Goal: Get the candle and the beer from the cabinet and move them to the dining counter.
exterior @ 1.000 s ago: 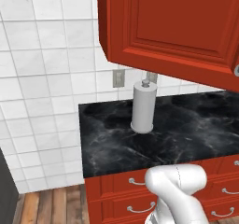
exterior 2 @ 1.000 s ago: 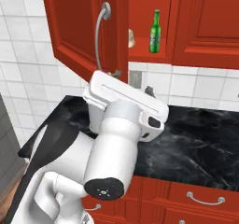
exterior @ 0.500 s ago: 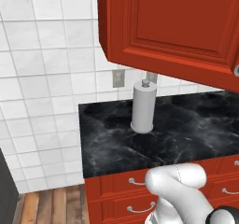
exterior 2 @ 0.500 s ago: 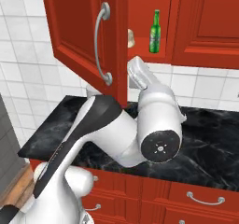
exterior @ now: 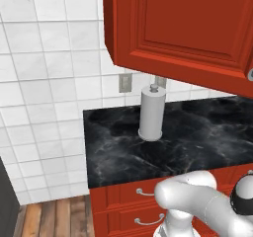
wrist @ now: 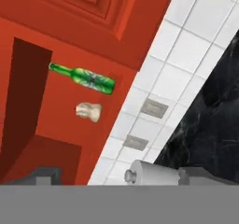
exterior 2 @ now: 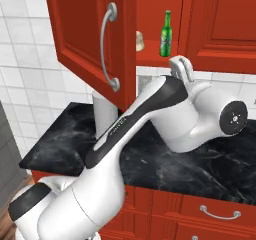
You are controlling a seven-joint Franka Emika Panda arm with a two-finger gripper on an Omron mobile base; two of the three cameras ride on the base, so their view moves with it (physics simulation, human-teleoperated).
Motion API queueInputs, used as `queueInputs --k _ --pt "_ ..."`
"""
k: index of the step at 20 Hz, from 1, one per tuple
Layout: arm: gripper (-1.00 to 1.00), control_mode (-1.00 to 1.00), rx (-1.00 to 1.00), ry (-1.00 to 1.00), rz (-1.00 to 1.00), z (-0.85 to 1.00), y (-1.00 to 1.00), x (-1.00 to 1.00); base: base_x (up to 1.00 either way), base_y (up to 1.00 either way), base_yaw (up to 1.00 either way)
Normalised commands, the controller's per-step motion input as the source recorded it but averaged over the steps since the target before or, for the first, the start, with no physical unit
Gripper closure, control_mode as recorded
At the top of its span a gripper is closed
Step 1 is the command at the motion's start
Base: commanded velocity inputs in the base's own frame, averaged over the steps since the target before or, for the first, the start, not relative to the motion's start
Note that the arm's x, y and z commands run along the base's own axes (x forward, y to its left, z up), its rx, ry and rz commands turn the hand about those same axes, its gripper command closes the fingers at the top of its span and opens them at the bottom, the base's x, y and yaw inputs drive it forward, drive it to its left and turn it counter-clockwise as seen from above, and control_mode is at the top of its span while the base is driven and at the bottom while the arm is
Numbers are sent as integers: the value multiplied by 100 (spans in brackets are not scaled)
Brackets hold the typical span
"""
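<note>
Black marble counter (exterior: 197, 137) against white tiles (exterior: 44, 83), red drawers (exterior 2: 215, 211) beneath. Paper towel roll (exterior: 150, 113) upright on it, below the cabinet (exterior 2: 150, 19). One door (exterior 2: 92, 39) open. Beer (exterior 2: 166, 34) and candle (exterior 2: 140, 40) side by side inside. My gripper (exterior 2: 182, 69) just below the shelf, fingers spread wide, empty.

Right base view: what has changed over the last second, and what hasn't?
The arm swung from facing the camera round to the right, its hand now turned up toward the open cabinet. Nothing was grasped. The beer and candle stay on the shelf; the paper towel roll stays on the counter.
</note>
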Motion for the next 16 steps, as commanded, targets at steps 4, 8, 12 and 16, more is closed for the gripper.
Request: queueInputs --k 4,8,12,16 --pt "-100 -100 27 22 20 -26 -17 67 0 0 0" --pt "-100 -100 19 14 19 -23 13 40 0 0 0" --pt "-100 -100 11 8 19 -18 39 13 0 0 0" --pt "-100 -100 8 11 17 -6 46 0 0 0 0"
